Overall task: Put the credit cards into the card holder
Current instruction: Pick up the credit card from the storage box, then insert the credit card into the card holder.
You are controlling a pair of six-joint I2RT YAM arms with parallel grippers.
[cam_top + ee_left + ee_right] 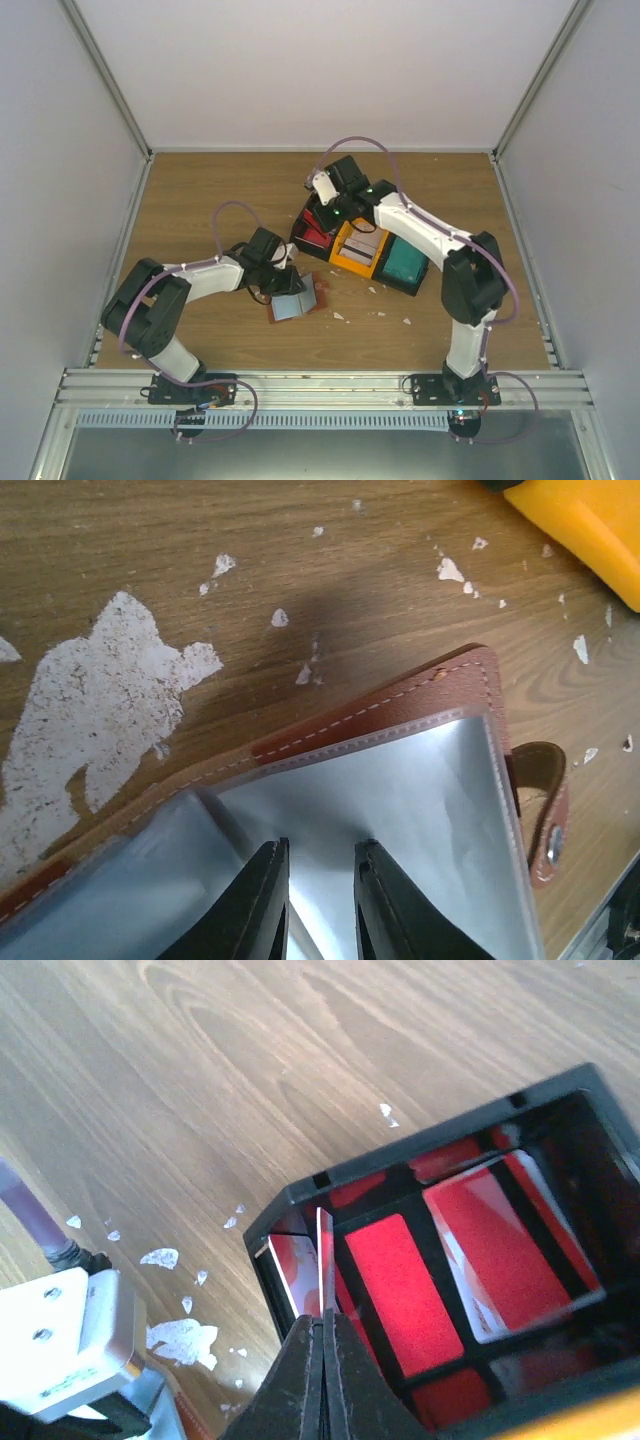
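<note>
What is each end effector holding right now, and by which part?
Right end effector: shut on the upper edge of a red credit card lifted above the bin's red compartment. Left end effector: holding nothing, part open over the card holder's clear pocket.

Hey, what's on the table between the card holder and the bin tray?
Only small white scraps on bare wood, seen in the top view, between the card holder and the bin tray.

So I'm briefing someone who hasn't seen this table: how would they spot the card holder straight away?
Start at the three-part bin in the middle of the wooden table, then look toward the left arm. The card holder lies open under the left gripper. It is the only brown leather piece, with pale clear pockets and a snap tab, unlike the hard plastic bin.
</note>
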